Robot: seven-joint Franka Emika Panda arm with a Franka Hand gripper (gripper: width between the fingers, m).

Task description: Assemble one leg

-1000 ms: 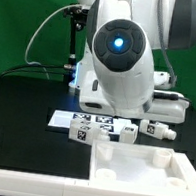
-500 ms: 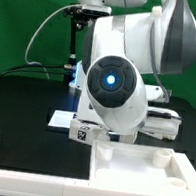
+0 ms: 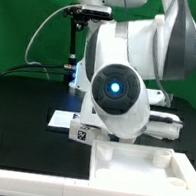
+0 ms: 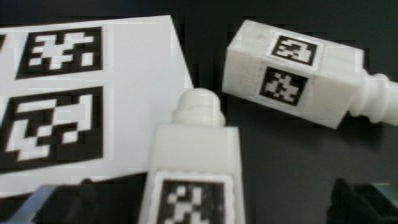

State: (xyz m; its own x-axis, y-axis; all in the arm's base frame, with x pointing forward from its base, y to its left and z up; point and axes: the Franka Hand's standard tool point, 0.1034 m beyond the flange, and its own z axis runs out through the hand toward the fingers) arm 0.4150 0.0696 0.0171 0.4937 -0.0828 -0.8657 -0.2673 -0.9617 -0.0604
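Green cloth hangs behind the black surface (image 3: 24,106), and in the exterior view the arm (image 3: 117,89) bulks over the middle of it, hiding its own pincer. Under it only one tagged block end peeks out, just beside the marker board (image 3: 59,119), with the big white rimmed tray (image 3: 142,168) in the foreground.

The wrist view tells more. The pincer (image 4: 210,203) stands wide and empty, one dark fingertip (image 4: 54,205) on each side of the leg (image 4: 196,165). That leg lies flat along the marker board's edge, though whether it touches I cannot tell. A second leg (image 4: 294,70) lies near its stub end, apart from it.

I judge this to be the reach for a grasp. To do it well, the fingers should come straight down on the broad tagged body, not the narrow stub, and square to the long sides so the block does not twist as they close. The finger on the board side has little room, so it must not catch the edge. The smooth plastic may slip under an off-centre pinch.
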